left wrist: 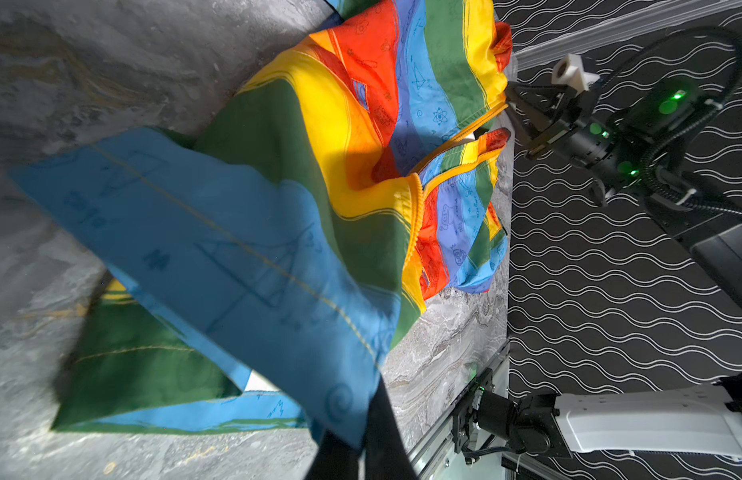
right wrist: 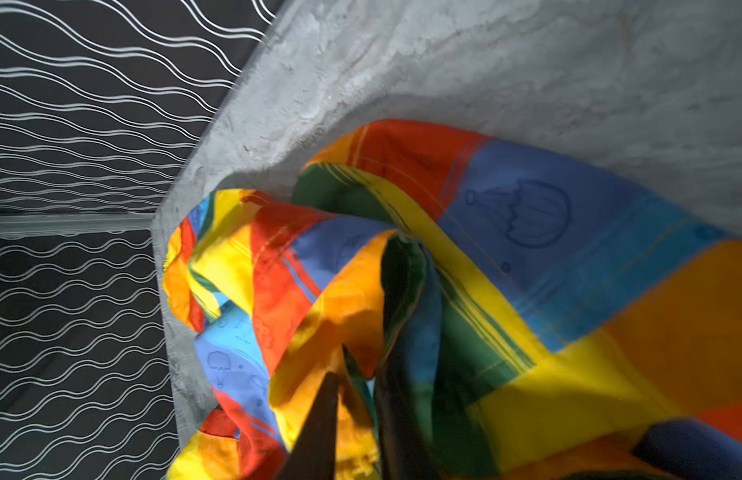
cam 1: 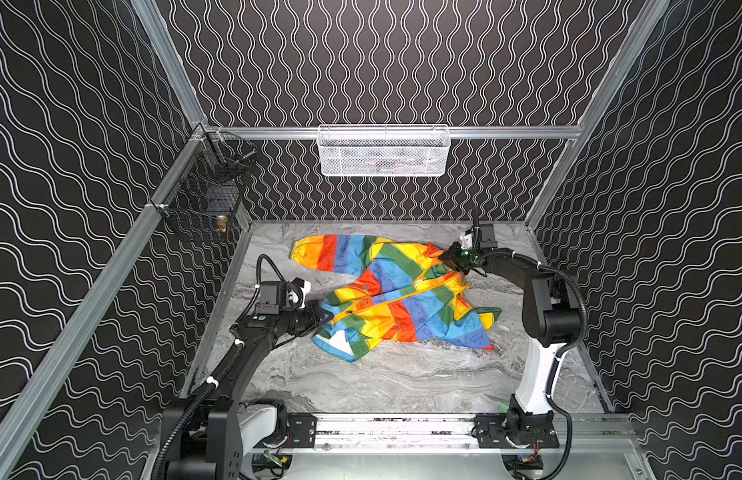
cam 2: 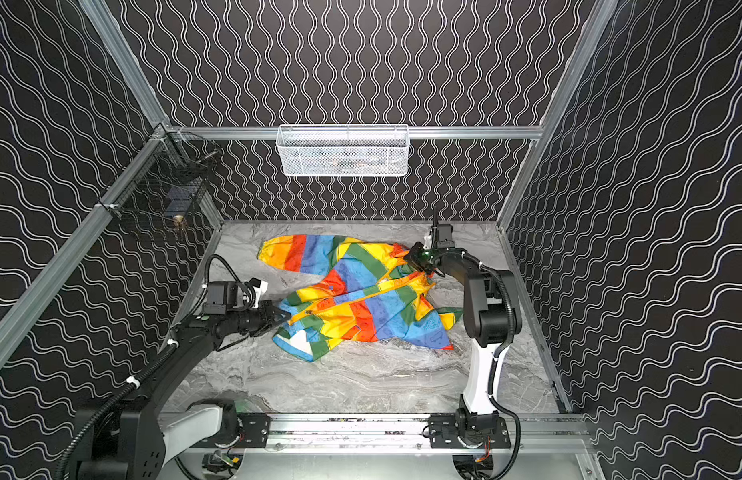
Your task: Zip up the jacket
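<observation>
two arms rise from the front rail [cam 1: 402, 430]. just beyond the rail lies bare grey marbled table [cam 1: 382, 382], hard and smooth.

farther out, toward the rail's left end, the left gripper [cam 1: 327, 318] is clamped tight on the jacket [cam 1: 423, 320]. the left wrist view shows its dark fingers [left wrist: 386, 432] pinching the blue hem corner.

the jacket lies crumpled mid-table, well beyond the rail. it is thin, shiny, slippery-looking cloth in broad rainbow stripes, with a patch of white lining showing at the hem. its orange zipper [left wrist: 419, 208] slants away from the rail. the two toothed edges part near the collar, so it is not closed there.

farther again, out from the rail's right end, the right gripper [cam 1: 450, 259] sits at the collar with bunched cloth between its jaws. whether they truly pinch it i cannot tell.

i judge the step in hand to be stretching hem against collar to straighten the zipper line. the next move calls for finding the slider, which is too small to make out, then a steady pull that the slick fabric does not slip out of.

farthest from the rail, a white mesh basket [cam 1: 384, 151] and a black wire basket [cam 1: 203, 208] hang on the walls.
</observation>
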Robot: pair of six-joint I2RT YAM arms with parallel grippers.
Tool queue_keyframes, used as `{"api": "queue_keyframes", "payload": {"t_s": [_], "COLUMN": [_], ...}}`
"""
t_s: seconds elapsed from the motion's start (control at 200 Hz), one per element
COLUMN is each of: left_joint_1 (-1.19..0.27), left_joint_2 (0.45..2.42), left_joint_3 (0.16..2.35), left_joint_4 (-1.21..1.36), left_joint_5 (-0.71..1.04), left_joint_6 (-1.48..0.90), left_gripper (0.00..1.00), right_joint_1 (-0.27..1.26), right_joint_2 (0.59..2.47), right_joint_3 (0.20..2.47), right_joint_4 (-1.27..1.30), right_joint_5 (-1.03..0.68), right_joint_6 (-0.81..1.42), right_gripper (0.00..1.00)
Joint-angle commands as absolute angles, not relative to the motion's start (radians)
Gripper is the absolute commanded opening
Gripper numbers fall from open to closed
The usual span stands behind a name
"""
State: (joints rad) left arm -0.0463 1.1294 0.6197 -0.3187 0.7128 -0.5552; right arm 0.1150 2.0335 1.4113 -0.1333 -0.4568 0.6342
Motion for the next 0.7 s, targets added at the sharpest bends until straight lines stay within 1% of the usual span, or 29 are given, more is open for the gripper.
{"api": "queue_keyframes", "payload": {"t_s": [0.0, 0.06, 0.18, 0.475, 0.696], "left_joint_1": [-0.046, -0.046, -0.046, -0.046, -0.045], "left_joint_2": [1.122, 1.121, 1.121, 1.121, 1.127], "left_joint_3": [0.615, 0.614, 0.613, 0.613, 0.609], "left_joint_4": [-0.304, -0.304, -0.304, -0.307, -0.299], "left_joint_5": [0.716, 0.715, 0.715, 0.713, 0.716], "left_joint_6": [-0.561, -0.56, -0.561, -0.559, -0.56], "left_gripper": [0.0, 0.0, 0.0, 0.0, 0.0], "right_joint_1": [0.115, 0.114, 0.114, 0.099, 0.068], "right_joint_2": [2.019, 2.014, 2.006, 1.945, 1.937], "right_joint_3": [1.425, 1.435, 1.461, 1.543, 1.634], "right_joint_4": [-0.108, -0.118, -0.143, -0.209, -0.27], "right_joint_5": [-0.476, -0.479, -0.484, -0.484, -0.517], "right_joint_6": [0.642, 0.639, 0.628, 0.605, 0.585], "right_gripper": [0.14, 0.11, 0.0, 0.0, 0.0]}}
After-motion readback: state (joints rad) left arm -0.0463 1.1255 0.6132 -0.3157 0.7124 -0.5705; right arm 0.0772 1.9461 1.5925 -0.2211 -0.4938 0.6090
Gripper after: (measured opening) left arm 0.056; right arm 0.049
